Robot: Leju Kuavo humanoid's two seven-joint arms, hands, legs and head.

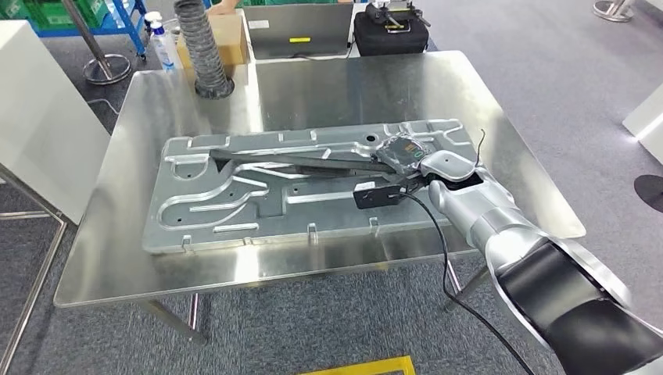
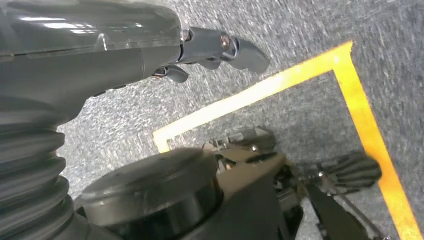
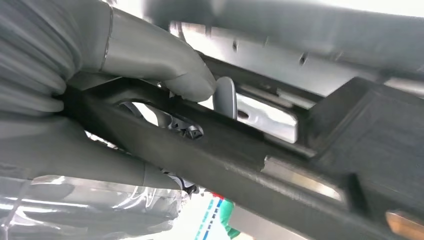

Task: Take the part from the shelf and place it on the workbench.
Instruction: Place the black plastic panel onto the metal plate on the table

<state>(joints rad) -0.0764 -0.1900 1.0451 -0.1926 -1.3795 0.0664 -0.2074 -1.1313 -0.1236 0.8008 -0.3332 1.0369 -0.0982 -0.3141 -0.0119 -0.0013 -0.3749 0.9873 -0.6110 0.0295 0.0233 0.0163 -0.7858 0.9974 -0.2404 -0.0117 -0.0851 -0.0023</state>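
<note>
Grey corrugated hose [image 1: 202, 48] is standing upright at the bench's far left corner. Spray bottle [image 1: 163, 41] with a blue label is sitting just behind that edge, beside a cardboard box [image 1: 227, 35]. Grey laptop [image 1: 299, 30] with a yellow label and a black bag [image 1: 390, 31] are sitting past the far edge. White cabinet [image 1: 35, 117] is standing off to the left. Yellow floor tape [image 2: 280, 82] is running across grey carpet [image 2: 320, 25].
</note>
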